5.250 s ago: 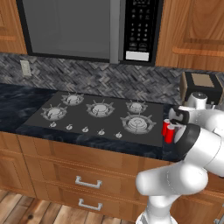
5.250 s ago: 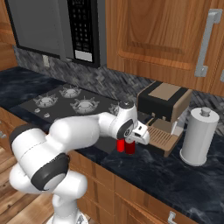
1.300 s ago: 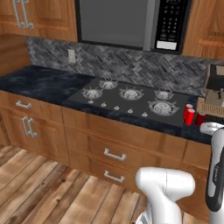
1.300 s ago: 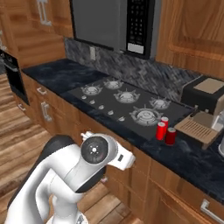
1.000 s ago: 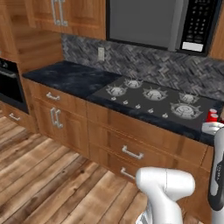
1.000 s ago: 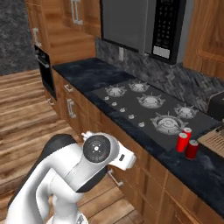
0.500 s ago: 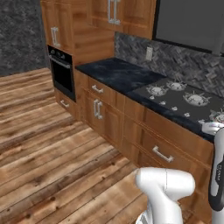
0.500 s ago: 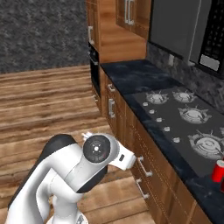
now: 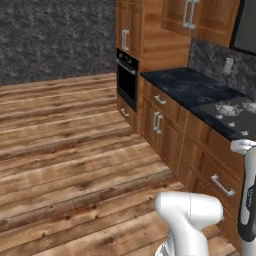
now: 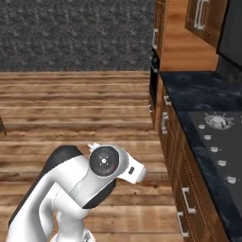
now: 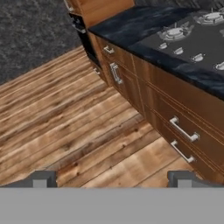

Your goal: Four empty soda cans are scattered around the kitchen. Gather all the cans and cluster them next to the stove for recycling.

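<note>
End effector [image 11: 112, 179] empty, fingers spread wide apart, hanging over wooden floor [image 11: 65, 127]. Stove [image 11: 192, 37] sits on the dark counter [image 11: 131, 26], ahead and up to its right, well apart. Drawer fronts [image 11: 183, 131] lie between.

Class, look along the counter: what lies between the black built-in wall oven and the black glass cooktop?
In the left base view, a bare stretch of dark speckled countertop separates the black built-in wall oven from the black glass cooktop.

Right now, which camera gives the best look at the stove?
The hand view: the stove shows two burners and a row of knobs, seen from above. The right base view catches one burner and knobs at its edge; the left base view only a corner.
</note>
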